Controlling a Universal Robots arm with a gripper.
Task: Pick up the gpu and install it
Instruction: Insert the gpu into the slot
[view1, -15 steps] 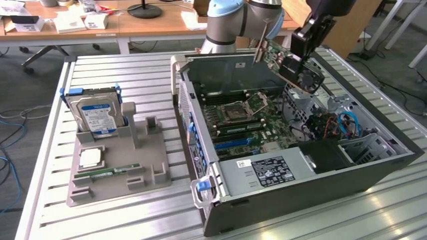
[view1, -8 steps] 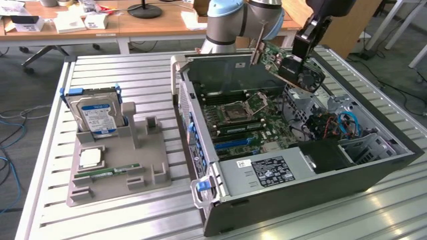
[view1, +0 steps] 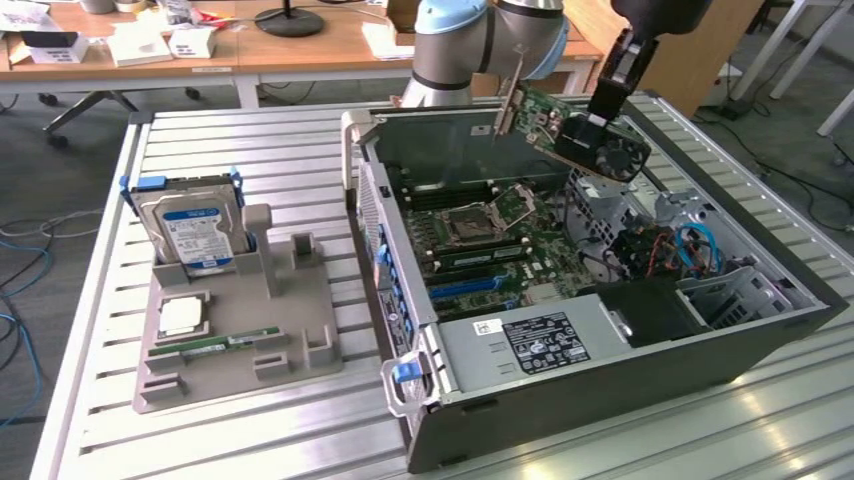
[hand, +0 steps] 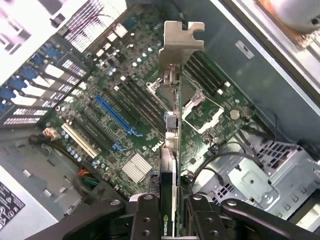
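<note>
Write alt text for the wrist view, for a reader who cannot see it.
The gripper holds the gpu edge-on between its fingers, silvery bracket at the far end, above the motherboard of an open computer case. On the board are a blue expansion slot and the CPU socket.

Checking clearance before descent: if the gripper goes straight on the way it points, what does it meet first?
The gripper points down at the motherboard. The gpu it holds would likely touch first, apparently beside the CPU socket, not on the blue slot. Depth is hard to judge.
</note>
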